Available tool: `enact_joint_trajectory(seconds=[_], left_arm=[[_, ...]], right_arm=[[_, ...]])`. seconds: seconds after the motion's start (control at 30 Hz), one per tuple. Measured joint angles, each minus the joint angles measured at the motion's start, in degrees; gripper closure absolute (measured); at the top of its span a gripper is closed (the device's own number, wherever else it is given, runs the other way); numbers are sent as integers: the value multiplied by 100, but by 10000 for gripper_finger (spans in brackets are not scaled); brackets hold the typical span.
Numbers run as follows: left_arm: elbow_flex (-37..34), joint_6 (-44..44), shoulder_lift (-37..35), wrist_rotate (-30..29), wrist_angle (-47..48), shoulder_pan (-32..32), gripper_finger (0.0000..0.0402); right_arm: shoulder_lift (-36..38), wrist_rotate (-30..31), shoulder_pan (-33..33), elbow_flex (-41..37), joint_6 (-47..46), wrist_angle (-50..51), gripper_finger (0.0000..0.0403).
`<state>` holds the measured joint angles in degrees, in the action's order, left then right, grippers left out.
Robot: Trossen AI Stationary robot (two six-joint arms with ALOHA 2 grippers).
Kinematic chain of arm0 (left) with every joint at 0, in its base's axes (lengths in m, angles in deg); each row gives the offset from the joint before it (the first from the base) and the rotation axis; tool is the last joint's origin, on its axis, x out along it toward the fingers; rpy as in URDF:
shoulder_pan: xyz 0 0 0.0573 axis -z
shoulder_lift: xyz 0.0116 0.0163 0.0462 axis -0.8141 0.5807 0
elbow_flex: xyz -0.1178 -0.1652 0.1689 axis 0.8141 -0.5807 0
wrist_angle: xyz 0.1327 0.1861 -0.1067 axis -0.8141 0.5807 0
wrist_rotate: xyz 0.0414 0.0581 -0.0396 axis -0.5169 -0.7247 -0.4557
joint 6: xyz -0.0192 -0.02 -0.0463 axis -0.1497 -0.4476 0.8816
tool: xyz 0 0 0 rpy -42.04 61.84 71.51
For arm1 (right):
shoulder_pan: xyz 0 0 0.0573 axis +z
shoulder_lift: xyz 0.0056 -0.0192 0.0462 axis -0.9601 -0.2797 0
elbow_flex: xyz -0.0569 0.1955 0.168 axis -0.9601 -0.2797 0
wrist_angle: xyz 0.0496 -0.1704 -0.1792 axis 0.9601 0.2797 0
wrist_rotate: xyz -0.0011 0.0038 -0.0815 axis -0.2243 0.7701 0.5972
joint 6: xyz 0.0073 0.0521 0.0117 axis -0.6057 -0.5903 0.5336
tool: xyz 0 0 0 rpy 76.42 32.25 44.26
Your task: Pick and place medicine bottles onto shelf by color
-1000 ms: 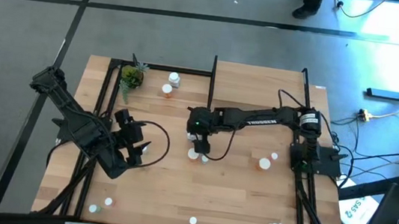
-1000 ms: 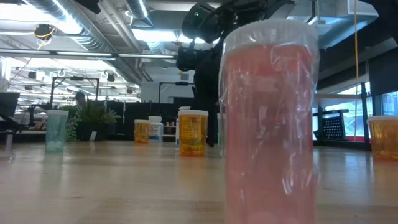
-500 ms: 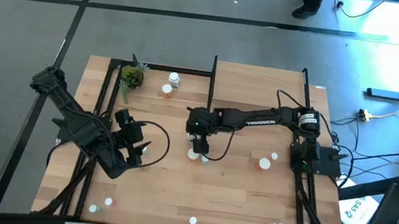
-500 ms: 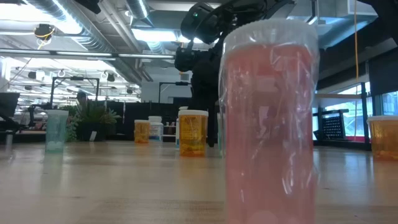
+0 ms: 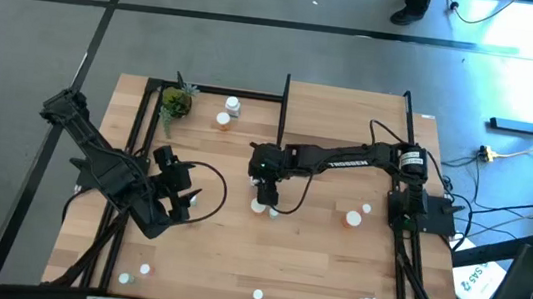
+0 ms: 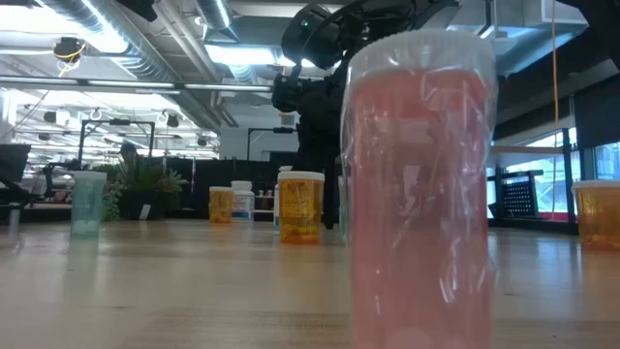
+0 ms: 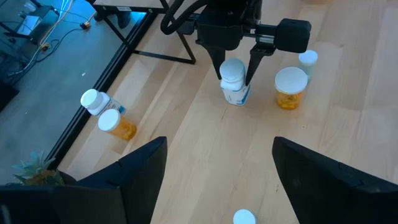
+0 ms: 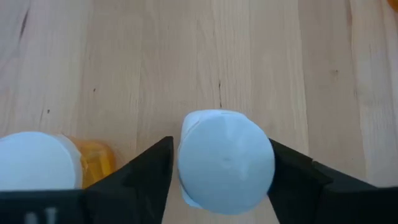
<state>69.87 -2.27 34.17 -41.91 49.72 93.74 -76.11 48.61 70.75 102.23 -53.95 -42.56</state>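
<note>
Right tool (image 7: 234, 70) closer around white-capped, seemingly white bottle (image 7: 234, 83)

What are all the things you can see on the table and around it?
medicine bottles: about eleven, white caps, orange, green, white or pink bodies, scattered over the table
white bottles: at least two, one standing mid-table and one at the far left, each beside an orange bottle
pink bottle: one, right in front of the low camera
shelf: one, light wood on a black frame, at the table's far edge
plant: one, green, far-left part of the table
table: one, light wood
person: one, only dark legs show, on the floor beyond the table
left gripper: open, empty, over the table's left side
right gripper: around the mid-table white bottle
</note>
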Motion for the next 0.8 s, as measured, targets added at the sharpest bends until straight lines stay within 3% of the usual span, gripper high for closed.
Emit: enact_joint_trajectory(seconds=[0.23, 0.67, 0.8], left_arm=[[0, -2, 0, 0, 0, 1, 116], [0, 0, 0, 0, 0, -1, 116], [0, 0, 0, 0, -2, -1, 116]], right_arm=[[0, -2, 0, 0, -2, -2, 224], [21, -61, 2, 0, 7, 68, 221], [156, -388, 2, -4, 13, 112, 218]])
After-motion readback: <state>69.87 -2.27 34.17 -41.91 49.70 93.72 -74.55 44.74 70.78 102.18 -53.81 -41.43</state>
